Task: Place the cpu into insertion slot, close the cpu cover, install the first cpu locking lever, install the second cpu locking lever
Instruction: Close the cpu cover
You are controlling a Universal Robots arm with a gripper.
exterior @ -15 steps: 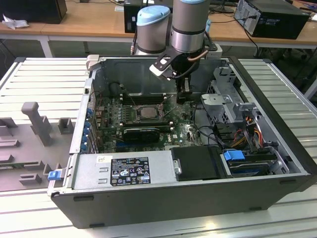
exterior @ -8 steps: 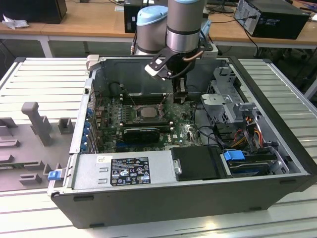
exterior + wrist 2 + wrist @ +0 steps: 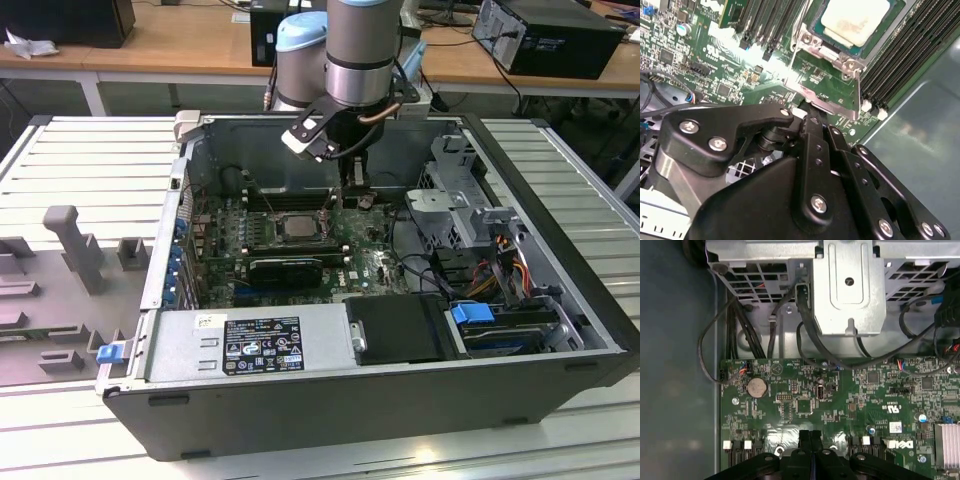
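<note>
Black linkage bars of the gripper (image 3: 809, 120) sit closest to the lens in both wrist views. In the first wrist view its fingers (image 3: 805, 439) are pressed together, seam to seam, with nothing visible between them. Their tips hang just above the green motherboard (image 3: 840, 400), beside the near edge of the socket's metal frame. In the exterior view the arm reaches down into the open computer case (image 3: 560, 300), just to the exterior view's right of the socket. The cpu (image 3: 855, 17) already lies in the insertion slot (image 3: 852, 67), pale top up. The cpu cover (image 3: 832, 50) still stands open beside it as a silver frame. Long black memory slots (image 3: 900, 60) flank the socket. A thin wire rod (image 3: 801, 25) runs along one side of the frame. I take it for a locking lever, but I cannot make out whether it is latched. By my judgement the placing step looks done, the cover is still to be closed and the lever work comes after. That work calls for the closed tips to bear squarely on thin wire without sliding onto the chip or the board.
</note>
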